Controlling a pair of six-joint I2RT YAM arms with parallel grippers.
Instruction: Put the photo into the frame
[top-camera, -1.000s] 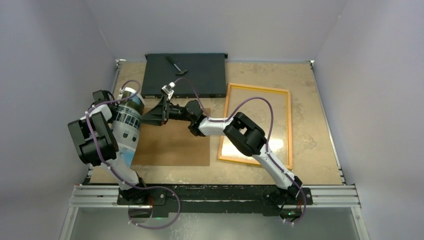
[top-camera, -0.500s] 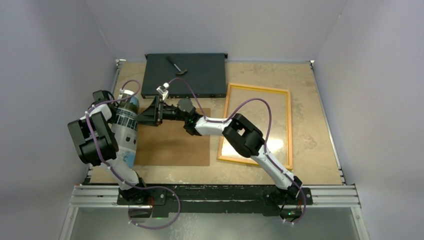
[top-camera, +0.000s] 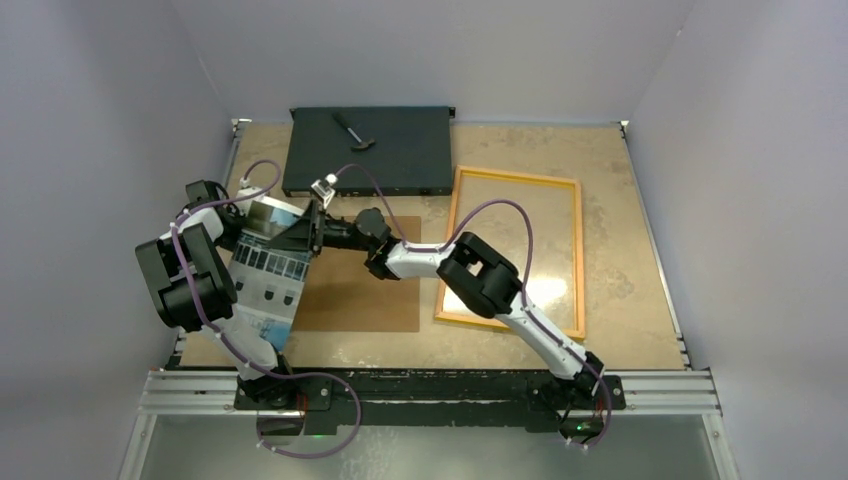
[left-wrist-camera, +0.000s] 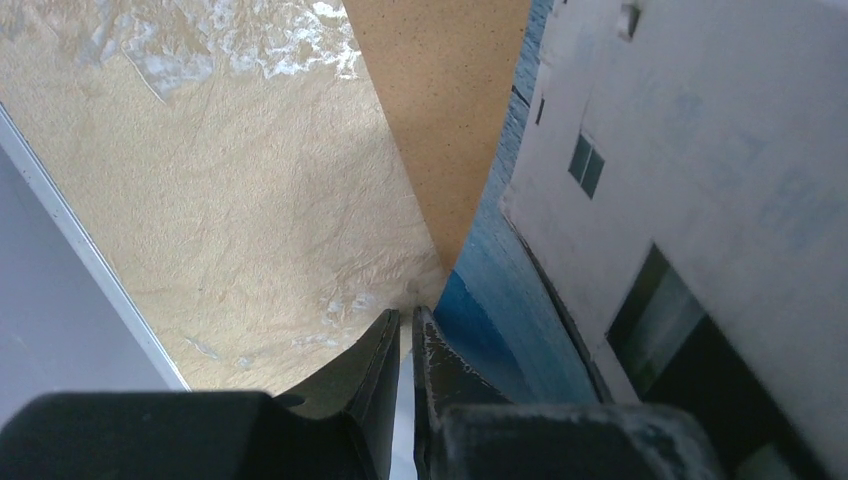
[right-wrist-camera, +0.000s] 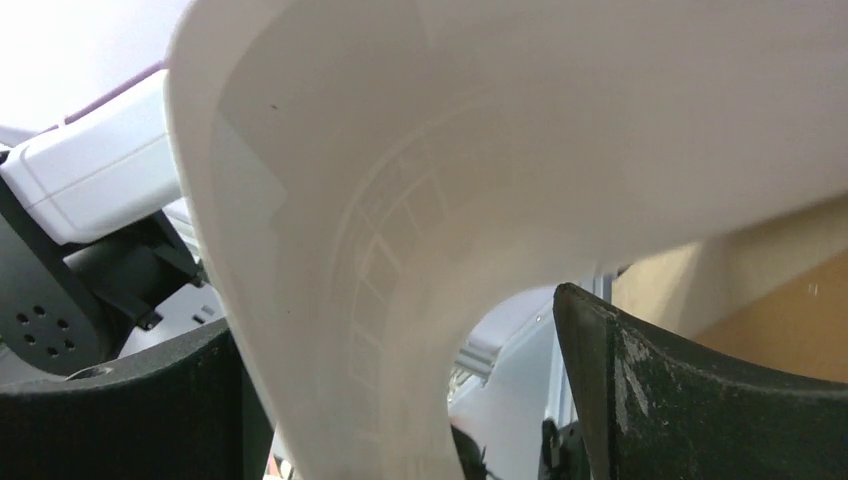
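Photo (top-camera: 268, 270) hangs curled above the left side of the table (top-camera: 620, 220), printed side up, partly over the brown backing board (top-camera: 360, 290); left gripper (left-wrist-camera: 405, 330) is pinched tight on its edge. Right gripper (top-camera: 296, 232) is spread wide, one jaw either side of the photo's curled far edge. Frame (top-camera: 577, 255) lies flat at the right, well apart from the photo
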